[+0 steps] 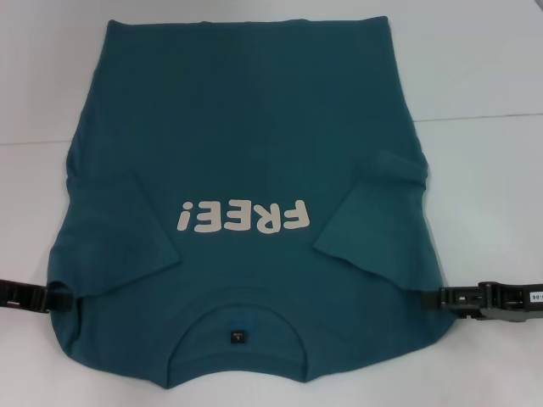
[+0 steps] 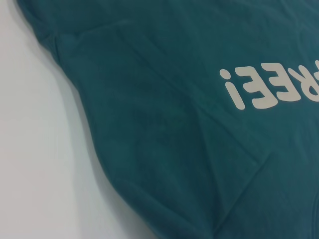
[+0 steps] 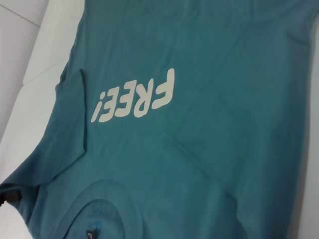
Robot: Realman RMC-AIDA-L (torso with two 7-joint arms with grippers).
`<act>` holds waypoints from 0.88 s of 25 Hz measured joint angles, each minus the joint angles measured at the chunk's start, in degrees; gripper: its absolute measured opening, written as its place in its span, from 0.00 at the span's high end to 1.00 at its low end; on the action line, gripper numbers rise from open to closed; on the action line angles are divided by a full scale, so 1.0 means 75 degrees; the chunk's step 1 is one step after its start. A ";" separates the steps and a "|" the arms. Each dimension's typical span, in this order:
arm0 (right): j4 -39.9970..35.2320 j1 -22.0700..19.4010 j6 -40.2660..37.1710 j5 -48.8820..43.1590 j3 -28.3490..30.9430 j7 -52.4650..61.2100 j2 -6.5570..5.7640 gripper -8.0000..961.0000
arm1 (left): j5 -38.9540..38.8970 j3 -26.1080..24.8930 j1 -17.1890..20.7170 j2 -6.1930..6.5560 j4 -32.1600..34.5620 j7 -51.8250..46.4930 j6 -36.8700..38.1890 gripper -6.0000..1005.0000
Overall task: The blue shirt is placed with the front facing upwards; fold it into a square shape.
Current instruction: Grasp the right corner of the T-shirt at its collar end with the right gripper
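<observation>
- One blue shirt (image 1: 246, 153) lies flat on one white table (image 1: 475, 68), front face up, collar (image 1: 240, 312) toward the robot and hem at the far side.
- One cream "FREE!" print (image 1: 243, 218) sits mid-chest and reads upside down in the head view; it also shows in both wrist views (image 2: 271, 87) (image 3: 134, 98).
- One small dark label (image 1: 238, 337) sits inside the collar.
- Two short sleeves: both are folded inward onto the body, the left sleeve (image 1: 127, 233) and the right sleeve (image 1: 382, 216), one on each side of the print.
- Left gripper (image 1: 53, 295): low at the shirt's left shoulder edge, touching the fabric. Fingers are closed on the fabric.
- Right gripper (image 1: 441, 298): low at the right shoulder edge, touching the fabric. Finger state cannot be told.
</observation>
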 joint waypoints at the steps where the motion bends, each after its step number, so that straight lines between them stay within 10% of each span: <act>1: 0.0000 0.0000 -0.0020 0.0001 0.0000 -0.0003 0.0002 0.14 | -0.0001 0.0000 0.0000 0.0000 0.0000 0.0003 0.0000 0.97; 22: 0.0075 -0.0044 -0.0005 0.0041 0.0119 0.0052 -0.0017 0.15 | -0.0008 -0.0014 0.0039 0.0000 0.0000 0.0040 -0.0080 0.97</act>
